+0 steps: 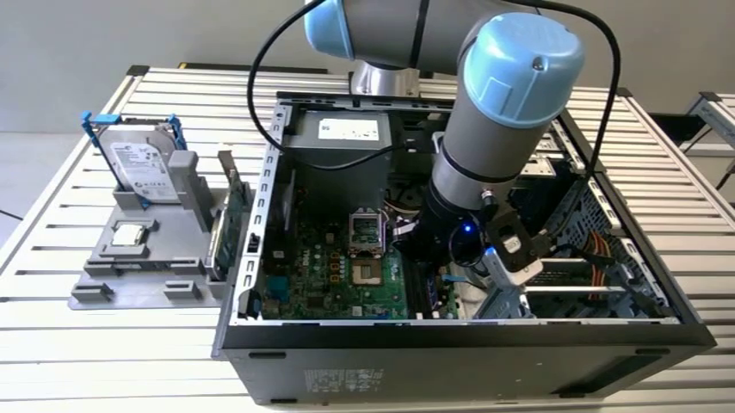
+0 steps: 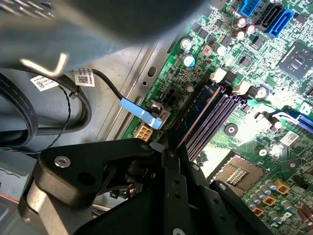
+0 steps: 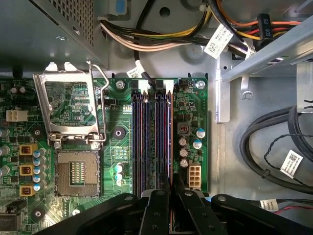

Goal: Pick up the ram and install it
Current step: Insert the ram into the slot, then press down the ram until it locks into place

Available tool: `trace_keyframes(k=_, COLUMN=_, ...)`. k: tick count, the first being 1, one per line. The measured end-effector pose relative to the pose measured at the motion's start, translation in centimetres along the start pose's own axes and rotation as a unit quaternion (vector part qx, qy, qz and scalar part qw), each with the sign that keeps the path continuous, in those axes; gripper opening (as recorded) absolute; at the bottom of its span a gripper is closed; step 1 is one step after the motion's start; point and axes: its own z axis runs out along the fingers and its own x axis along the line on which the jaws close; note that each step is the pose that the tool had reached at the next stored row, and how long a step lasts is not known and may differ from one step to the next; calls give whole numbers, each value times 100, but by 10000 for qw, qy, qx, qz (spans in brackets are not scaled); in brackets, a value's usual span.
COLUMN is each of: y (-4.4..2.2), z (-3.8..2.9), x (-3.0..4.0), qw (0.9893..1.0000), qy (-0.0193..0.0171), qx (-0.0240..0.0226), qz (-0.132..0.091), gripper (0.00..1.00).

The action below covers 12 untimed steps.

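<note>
Gripper (image 3: 171,185), matte black plastic with screwed link plates, is reaching down into an open metal PC case (image 1: 460,344). Its two narrow fingers are pinching almost together on the ram (image 2: 198,110). The ram is showing as a thin, long, dark board with faint flat chips on its face. It is standing edge-up in the outermost memory slot, just beside the motherboard's edge, and its middle is running in between the fingertips. In the second wrist view the gripper (image 2: 165,147) is sitting right over the middle of the stick.

Slots (image 3: 139,142) are lying parallel as long dark ridged strips with white latches at the far ends. The green motherboard (image 3: 117,147) is looking glossy, dotted with round capacitors. A square CPU socket (image 3: 73,171) with its shiny steel frame flipped up is sitting near the slots. Black rubbery cables (image 3: 264,142) are looping over bare grey sheet metal.

The arm (image 1: 494,155), grey tube with light blue caps, is leaning over the case. The case is resting on a slatted aluminium counter (image 1: 115,344). A silver hard drive (image 1: 144,163) in a blue frame is standing upright in a grey holder at the exterior view's left.
</note>
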Motion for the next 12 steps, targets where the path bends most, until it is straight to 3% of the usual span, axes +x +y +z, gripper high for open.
trace_keyframes(k=4, y=-1, z=1, x=0, qw=10000, qy=1, qx=3, qz=0, gripper=0)
trace_keyframes(k=5, y=-1, z=1, x=0, qw=10000, qy=0, qx=1, qz=0, gripper=100)
trace_keyframes(k=9, y=1, z=-8, x=0, qw=10000, qy=0, qx=1, qz=0, gripper=100)
trace_keyframes(k=12, y=7, z=-100, x=-1, qw=10000, qy=-1, qx=-14, qz=-2, gripper=100)
